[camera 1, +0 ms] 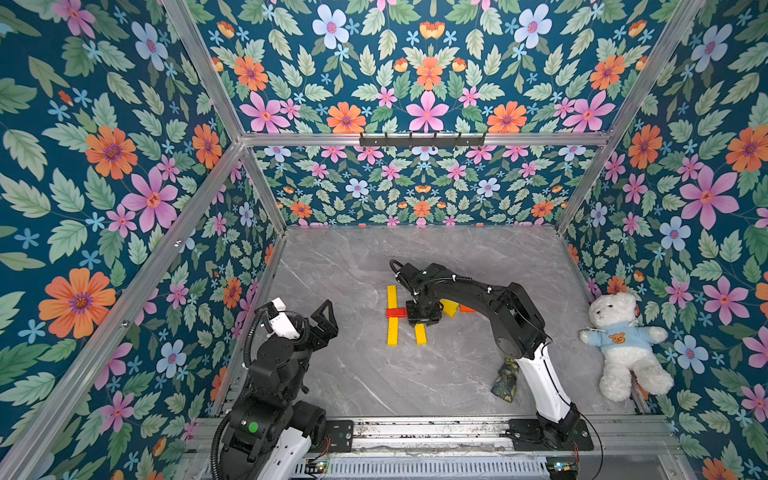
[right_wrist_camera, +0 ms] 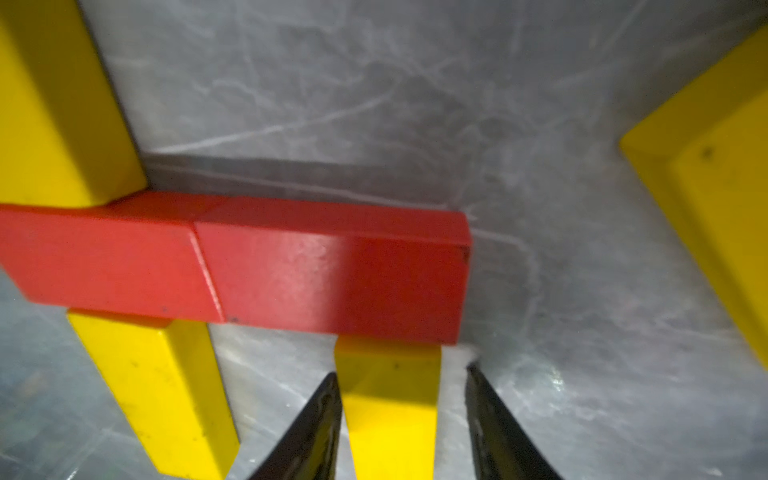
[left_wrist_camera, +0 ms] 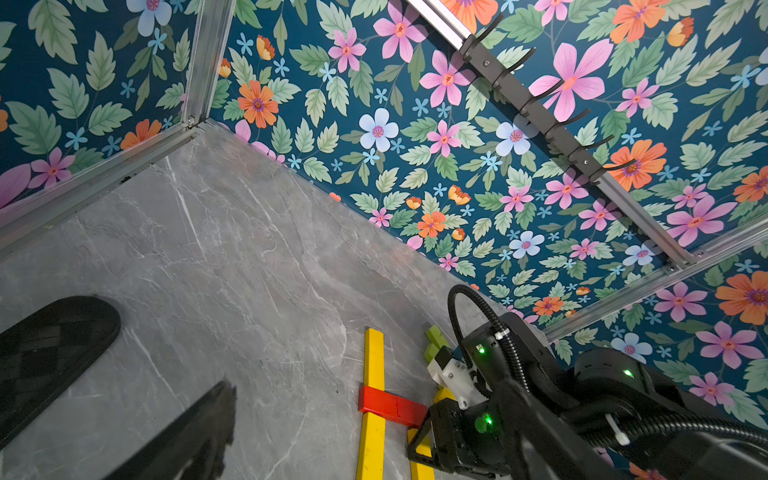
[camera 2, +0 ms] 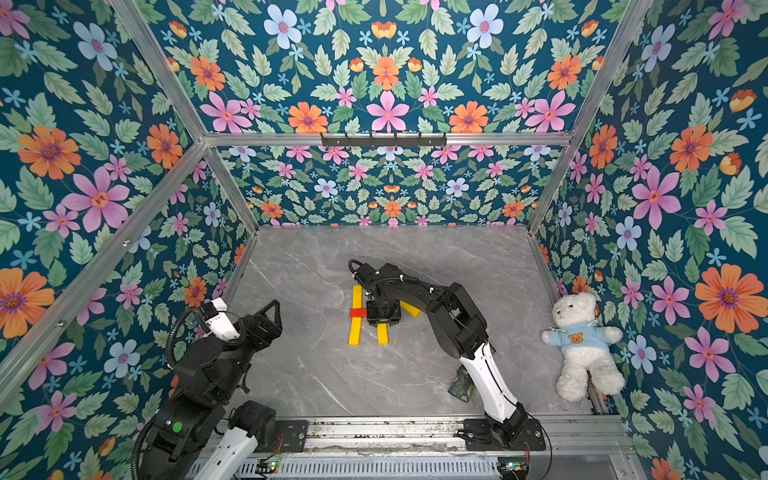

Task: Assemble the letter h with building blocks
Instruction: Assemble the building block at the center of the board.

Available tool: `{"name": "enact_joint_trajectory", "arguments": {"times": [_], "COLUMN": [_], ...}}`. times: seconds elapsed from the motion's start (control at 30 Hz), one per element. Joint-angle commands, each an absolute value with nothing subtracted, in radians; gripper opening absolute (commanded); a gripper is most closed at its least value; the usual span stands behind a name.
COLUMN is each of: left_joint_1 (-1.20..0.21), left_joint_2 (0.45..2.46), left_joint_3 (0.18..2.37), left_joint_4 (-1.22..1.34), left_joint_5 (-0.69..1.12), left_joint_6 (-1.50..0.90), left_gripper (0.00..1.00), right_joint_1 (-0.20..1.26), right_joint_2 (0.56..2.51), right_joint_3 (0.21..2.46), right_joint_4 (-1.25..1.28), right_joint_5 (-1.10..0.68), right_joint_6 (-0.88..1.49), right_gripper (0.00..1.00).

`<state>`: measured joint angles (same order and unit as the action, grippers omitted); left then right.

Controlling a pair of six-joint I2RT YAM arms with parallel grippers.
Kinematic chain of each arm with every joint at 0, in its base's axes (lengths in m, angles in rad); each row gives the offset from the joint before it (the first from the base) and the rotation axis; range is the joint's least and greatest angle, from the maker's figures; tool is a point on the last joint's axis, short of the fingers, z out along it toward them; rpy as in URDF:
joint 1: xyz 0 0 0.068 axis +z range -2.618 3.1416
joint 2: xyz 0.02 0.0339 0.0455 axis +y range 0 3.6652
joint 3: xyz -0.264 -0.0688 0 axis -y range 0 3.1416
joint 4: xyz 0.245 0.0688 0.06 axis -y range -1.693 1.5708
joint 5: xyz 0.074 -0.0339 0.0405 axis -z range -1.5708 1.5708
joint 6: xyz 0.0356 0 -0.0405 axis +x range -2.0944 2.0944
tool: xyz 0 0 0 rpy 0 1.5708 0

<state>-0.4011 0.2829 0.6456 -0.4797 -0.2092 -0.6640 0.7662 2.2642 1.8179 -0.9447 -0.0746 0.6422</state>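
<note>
The letter h lies mid-table in both top views: a long yellow upright (camera 1: 392,314) (camera 2: 355,314), a red crossbar (camera 1: 396,312) (right_wrist_camera: 257,270) of two short red blocks end to end, its left end set between the upright's two blocks, and a short yellow leg (camera 1: 420,333) (right_wrist_camera: 390,399) meeting the crossbar's free end. My right gripper (camera 1: 424,322) (right_wrist_camera: 401,374) points down over that leg. It is open, with one finger against the leg and a gap at the other. My left gripper (camera 1: 326,318) (left_wrist_camera: 170,353) hangs open and empty to the left.
Loose building blocks lie behind the right gripper: a yellow one (camera 1: 449,307) (right_wrist_camera: 715,216), an orange one (camera 1: 467,308), lime-green ones (left_wrist_camera: 434,343). A dark floral cloth scrap (camera 1: 506,379) lies by the right arm. A white teddy bear (camera 1: 623,345) lies at the right wall.
</note>
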Motion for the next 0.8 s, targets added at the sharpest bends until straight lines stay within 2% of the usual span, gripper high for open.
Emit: {"name": "enact_joint_trajectory", "arguments": {"times": [0.0, 0.2, 0.5, 0.63, 0.77], "left_joint_1": [-0.401, -0.401, -0.401, -0.400, -0.401], "left_joint_2": [0.282, 0.281, 0.284, 0.297, 0.315], "left_joint_3": [0.644, 0.644, 0.639, 0.643, 0.643], "left_joint_4": [-0.469, -0.468, -0.460, -0.459, -0.460], "left_joint_5": [-0.216, -0.215, -0.205, -0.201, -0.199], "left_joint_6": [-0.661, -0.661, -0.658, -0.654, -0.653], "left_gripper": [1.00, 1.00, 1.00, 1.00, 1.00], "right_joint_1": [0.762, 0.768, 0.769, 0.709, 0.627], "right_joint_2": [2.255, 2.188, 1.932, 1.857, 1.907], "right_joint_3": [1.810, 1.796, 1.673, 1.566, 1.574], "right_joint_4": [-0.917, -0.911, -0.815, -0.754, -0.812], "right_joint_5": [-0.034, -0.031, 0.011, 0.011, 0.024], "right_joint_6": [0.634, 0.640, 0.637, 0.651, 0.602], "right_gripper": [0.55, 0.57, 0.55, 0.55, 0.61]}}
